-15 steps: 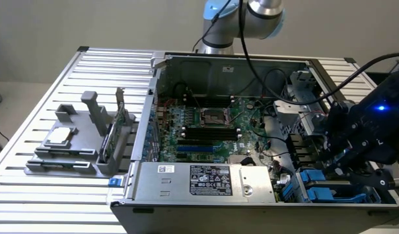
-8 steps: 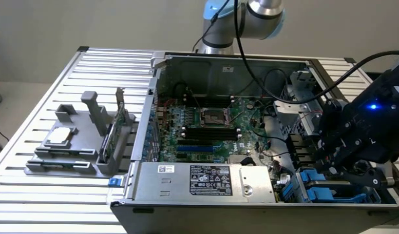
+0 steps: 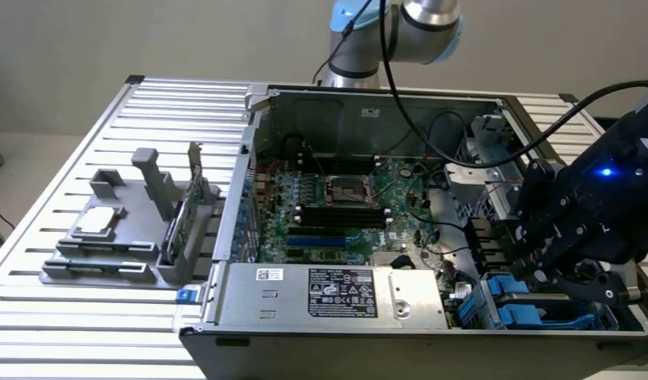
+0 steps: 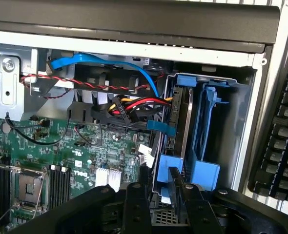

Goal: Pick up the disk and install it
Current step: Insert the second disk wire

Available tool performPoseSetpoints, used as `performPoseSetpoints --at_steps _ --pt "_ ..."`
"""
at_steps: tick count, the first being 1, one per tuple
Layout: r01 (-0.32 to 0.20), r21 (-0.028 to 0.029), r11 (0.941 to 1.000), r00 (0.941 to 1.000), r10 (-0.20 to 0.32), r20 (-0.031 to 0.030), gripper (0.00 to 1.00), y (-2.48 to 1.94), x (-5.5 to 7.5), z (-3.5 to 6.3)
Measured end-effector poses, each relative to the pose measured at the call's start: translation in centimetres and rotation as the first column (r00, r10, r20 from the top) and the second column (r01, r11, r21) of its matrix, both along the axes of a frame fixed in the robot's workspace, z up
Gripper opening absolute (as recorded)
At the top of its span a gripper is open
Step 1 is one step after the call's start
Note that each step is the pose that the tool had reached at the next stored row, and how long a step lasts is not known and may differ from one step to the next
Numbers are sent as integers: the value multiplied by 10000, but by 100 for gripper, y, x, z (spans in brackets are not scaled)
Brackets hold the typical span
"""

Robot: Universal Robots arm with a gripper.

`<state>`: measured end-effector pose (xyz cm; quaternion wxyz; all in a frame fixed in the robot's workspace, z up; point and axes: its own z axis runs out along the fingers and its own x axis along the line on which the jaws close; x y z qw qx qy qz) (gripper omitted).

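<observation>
The disk (image 4: 181, 127) stands on edge in the blue-framed drive bay (image 4: 234, 126) at the corner of the open computer case, its blue carrier (image 4: 171, 166) at the near end. My gripper (image 4: 166, 202) hovers just over that near end. Its two black fingers (image 4: 136, 204) are not around the disk's edge, and a narrow gap shows between them, so the jaws stand open. In the exterior view the gripper (image 3: 561, 277) hangs above the blue carriers (image 3: 535, 307) at the case's lower right.
Red, yellow and blue cables (image 4: 134, 103) run beside the bay. The motherboard (image 3: 339, 207) fills the middle of the case and the silver power supply box (image 3: 335, 294) sits at the front. A grey fixture with a small chip (image 3: 100, 222) stands on the slatted table at the exterior view's left.
</observation>
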<state>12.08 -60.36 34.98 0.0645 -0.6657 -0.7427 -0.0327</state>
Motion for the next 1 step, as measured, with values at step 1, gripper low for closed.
performPoseSetpoints --at_steps 1 --pt "0 0 10000 10000 0 0 31 0 0 0"
